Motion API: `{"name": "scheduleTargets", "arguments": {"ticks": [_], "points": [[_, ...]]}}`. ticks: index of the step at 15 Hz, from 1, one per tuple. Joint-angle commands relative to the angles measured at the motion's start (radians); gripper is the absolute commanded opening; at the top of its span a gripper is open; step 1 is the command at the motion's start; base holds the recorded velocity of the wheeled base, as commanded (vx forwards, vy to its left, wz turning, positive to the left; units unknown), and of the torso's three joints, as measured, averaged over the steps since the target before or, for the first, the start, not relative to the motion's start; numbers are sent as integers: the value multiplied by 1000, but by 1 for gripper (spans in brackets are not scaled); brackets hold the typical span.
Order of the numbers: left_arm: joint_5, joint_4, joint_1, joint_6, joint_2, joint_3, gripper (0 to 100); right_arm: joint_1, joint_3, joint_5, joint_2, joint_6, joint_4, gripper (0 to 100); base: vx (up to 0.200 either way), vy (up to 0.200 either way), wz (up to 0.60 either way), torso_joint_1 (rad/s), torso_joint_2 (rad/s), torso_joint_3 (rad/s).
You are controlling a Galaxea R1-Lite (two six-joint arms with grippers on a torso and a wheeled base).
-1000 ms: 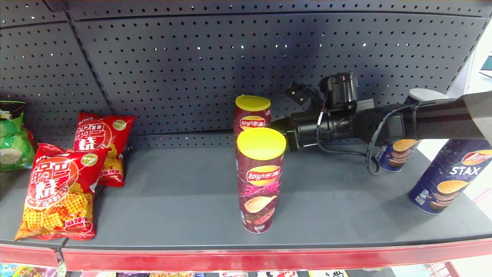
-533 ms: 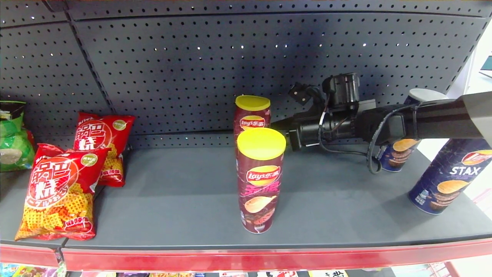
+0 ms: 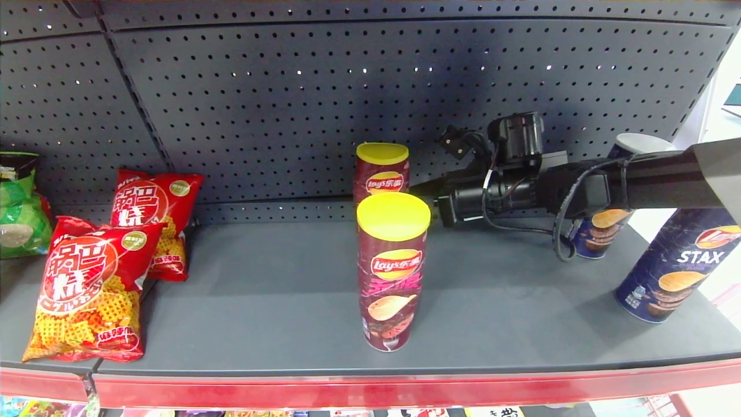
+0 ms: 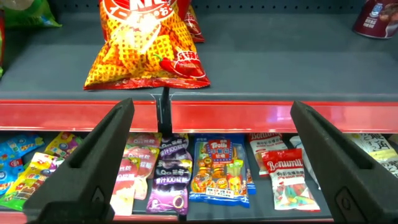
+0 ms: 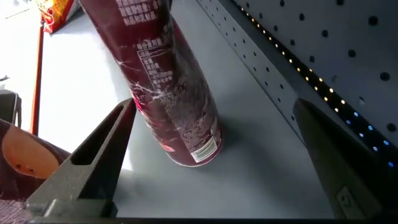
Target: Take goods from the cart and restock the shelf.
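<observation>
1. Rear can (image 3: 381, 174) sits at the shelf's (image 3: 278, 301) back edge; right tool (image 5: 211, 109) spread around it, not gripping.
2. Risk imo: a finger clips it backing out, tipping it into the front can (image 3: 393, 272).

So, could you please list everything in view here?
maroon cans: 2, maroon with yellow lids, shelf centre, one behind the other
blue cans: 2, dark blue, shelf's right end
red bags: 2, red and yellow, shelf's left part
green bag: 1, green, far left
sweet packets: several, mixed colours, below the shelf
shelf: 1, grey with red front edge
pegboard: 1, dark grey, behind the shelf
right gripper: 1, black, open, beside the rear maroon can
left gripper: 1, black, open, before the shelf's red edge
</observation>
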Motion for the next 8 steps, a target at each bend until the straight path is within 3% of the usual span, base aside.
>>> {"name": "scheduleTargets", "arguments": {"ticks": [1, 8], "points": [[0, 0, 0, 0, 0, 0, 100, 2, 32, 8, -26, -1, -2, 100, 0, 0, 0, 0, 0, 0], [0, 0, 0, 0, 0, 0, 100, -8, 217, 14, -197, -3, -10, 100, 0, 0, 0, 0, 0, 0]]}}
